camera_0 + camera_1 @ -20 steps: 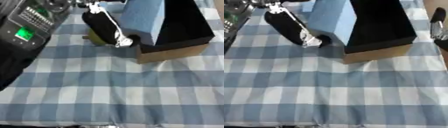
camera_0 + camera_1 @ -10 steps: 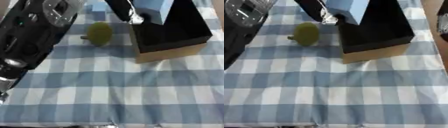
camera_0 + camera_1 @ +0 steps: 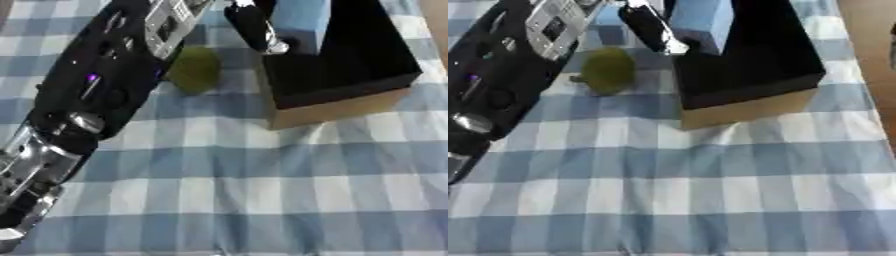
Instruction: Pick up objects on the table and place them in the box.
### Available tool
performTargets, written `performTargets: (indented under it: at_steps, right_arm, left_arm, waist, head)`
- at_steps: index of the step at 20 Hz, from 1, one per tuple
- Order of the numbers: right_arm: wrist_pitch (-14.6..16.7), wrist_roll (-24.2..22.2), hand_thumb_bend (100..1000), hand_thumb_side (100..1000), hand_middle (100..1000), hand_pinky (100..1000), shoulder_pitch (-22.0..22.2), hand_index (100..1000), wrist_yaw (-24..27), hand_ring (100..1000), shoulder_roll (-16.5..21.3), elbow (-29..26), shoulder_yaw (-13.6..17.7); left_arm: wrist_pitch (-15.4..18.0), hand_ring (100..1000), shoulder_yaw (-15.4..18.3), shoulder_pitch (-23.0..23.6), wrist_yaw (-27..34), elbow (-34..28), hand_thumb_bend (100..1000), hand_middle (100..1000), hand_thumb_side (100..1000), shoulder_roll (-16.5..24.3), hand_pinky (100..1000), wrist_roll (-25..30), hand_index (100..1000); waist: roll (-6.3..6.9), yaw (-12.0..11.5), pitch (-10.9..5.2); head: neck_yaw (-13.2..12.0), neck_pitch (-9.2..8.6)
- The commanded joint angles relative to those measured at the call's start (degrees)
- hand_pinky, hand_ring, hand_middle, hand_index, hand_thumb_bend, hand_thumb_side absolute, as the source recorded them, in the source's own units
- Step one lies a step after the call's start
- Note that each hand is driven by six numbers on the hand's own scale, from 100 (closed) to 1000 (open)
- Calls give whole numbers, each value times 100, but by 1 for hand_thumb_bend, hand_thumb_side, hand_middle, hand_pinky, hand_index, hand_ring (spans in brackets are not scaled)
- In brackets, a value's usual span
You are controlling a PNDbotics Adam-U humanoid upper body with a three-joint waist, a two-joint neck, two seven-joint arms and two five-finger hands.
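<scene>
A green, roundish fruit [image 3: 608, 70] lies on the blue-and-white checked cloth, just left of the box. The box [image 3: 341, 107] is cardboard with a black inside, and a light-blue block [image 3: 702, 22] is held over its far left side. My left arm [image 3: 96, 100] stretches from the lower left up to the top edge. My left hand [image 3: 254, 27] shows as a straight black finger with a silver tip, at the box's far left rim, holding the blue block. It is above and right of the fruit, apart from it. A dark sliver that may be my right hand [image 3: 893, 37] shows at the right edge.
The checked cloth [image 3: 262, 190] covers the table from the box to the near edge. Bare brown table [image 3: 868, 20] shows at the right beyond the cloth. My left forearm hangs over the left part of the cloth.
My left hand has moved down and across to the box's far left rim. The fruit now lies uncovered. The forearm now fills the left side.
</scene>
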State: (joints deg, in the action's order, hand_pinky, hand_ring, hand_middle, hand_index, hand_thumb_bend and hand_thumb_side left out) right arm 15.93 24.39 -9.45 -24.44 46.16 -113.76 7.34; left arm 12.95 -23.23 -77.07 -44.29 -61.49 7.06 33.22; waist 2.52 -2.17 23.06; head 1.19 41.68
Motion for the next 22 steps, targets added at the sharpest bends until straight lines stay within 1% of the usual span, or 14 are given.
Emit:
performTargets:
  at_steps: [1, 6, 7, 8, 10, 11, 13, 14, 15, 18, 22]
  right_arm:
    - [11, -32, 100, 470, 607, 899, -59, 901, 65, 972, 111, -83, 34]
    - [8, -76, 100, 470, 602, 899, -72, 901, 109, 975, 66, -83, 20]
    - [5, -81, 100, 470, 600, 899, -65, 900, 116, 977, 59, -83, 23]
    - [0, -86, 100, 470, 598, 899, -57, 901, 125, 979, 53, -83, 23]
    - [-11, -100, 100, 470, 597, 899, -32, 901, 147, 981, 47, -83, 23]
    - [-18, -106, 100, 470, 596, 899, -21, 899, 156, 981, 46, -83, 25]
    - [-26, -112, 100, 470, 595, 899, -5, 899, 170, 982, 46, -83, 33]
    - [-27, -113, 100, 470, 595, 899, -2, 899, 175, 982, 48, -83, 36]
    - [-27, -113, 100, 470, 594, 899, 0, 899, 178, 983, 49, -83, 38]
    - [-31, -112, 100, 470, 594, 898, 4, 899, 193, 983, 53, -83, 41]
    - [-50, -105, 100, 470, 593, 898, 14, 899, 210, 984, 47, -83, 49]
  left_arm:
    - [100, 717, 160, -91, -151, 211, 131, 617, 431, -97, 753, -155, 756]
    - [239, 729, 238, -83, -386, 493, 161, 634, 460, -239, 762, -297, 776]
    - [242, 745, 265, -93, -425, 516, 186, 657, 468, -250, 776, -342, 804]
    - [233, 763, 289, -105, -467, 525, 228, 689, 491, -256, 791, -390, 838]
    - [202, 790, 320, -134, -560, 516, 282, 726, 520, -248, 816, -468, 874]
    - [187, 828, 324, -148, -624, 503, 358, 775, 553, -236, 856, -491, 905]
    - [176, 851, 322, -168, -752, 470, 462, 802, 592, -212, 881, -500, 924]
    - [181, 855, 320, -173, -814, 455, 480, 806, 599, -203, 885, -484, 927]
    - [188, 869, 323, -174, -860, 444, 536, 820, 610, -199, 900, -465, 933]
    - [204, 873, 347, -168, -910, 431, 557, 823, 617, -183, 902, -357, 933]
    - [206, 880, 361, -168, -778, 375, 590, 842, 615, -170, 907, -262, 948]
  waist:
    - [50, 41, -29]
    - [71, 92, -5]
    - [78, 96, -4]
    - [86, 98, -3]
    - [103, 94, -6]
    - [111, 90, -8]
    - [128, 84, -13]
    - [134, 83, -14]
    - [138, 83, -15]
    - [158, 85, -19]
    - [170, 82, -27]
  head:
    - [-38, -93]
    - [-69, -105]
    - [-69, -105]
    - [-67, -104]
    - [-58, -95]
    - [-55, -87]
    - [-44, -67]
    - [-37, -62]
    - [-32, -58]
    - [3, -36]
    - [13, -25]
